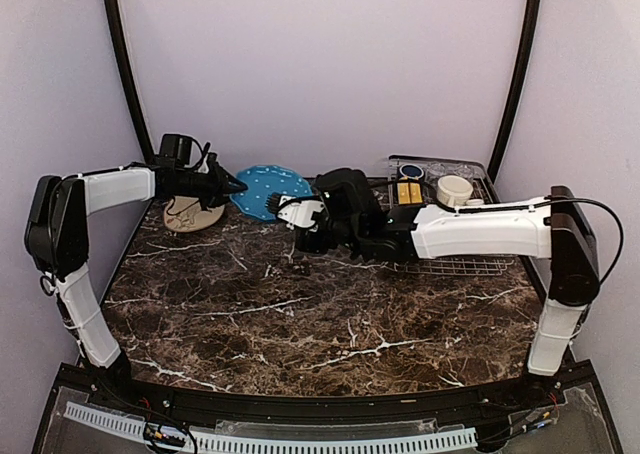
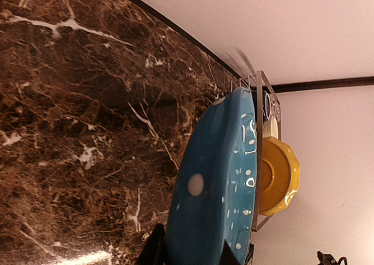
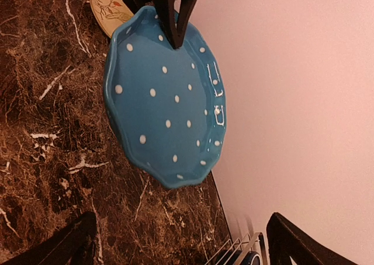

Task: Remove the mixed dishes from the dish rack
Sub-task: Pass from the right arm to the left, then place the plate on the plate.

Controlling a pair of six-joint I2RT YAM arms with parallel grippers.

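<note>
Upper left, the left gripper is pinching the rim of the blue dotted plate to carry it — the right gripper is gaping open beside it.

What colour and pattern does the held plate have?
The plate is blue with white dots, best seen in the right wrist view.

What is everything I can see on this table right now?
Dotted plate: one, blue with white dots, held by its rim at the back of the table.
Flat plate: one, cream with an orange drawing, far left.
Rack: one, silver wire, far right.
Yellow plates: count unclear, in the rack.
Cream mug: one, in the rack.
Dark mug: one, navy, at the rack's back.
Table: one, brown marble.
Left gripper: black, shut on the dotted plate.
Right gripper: black, open, empty.
</note>
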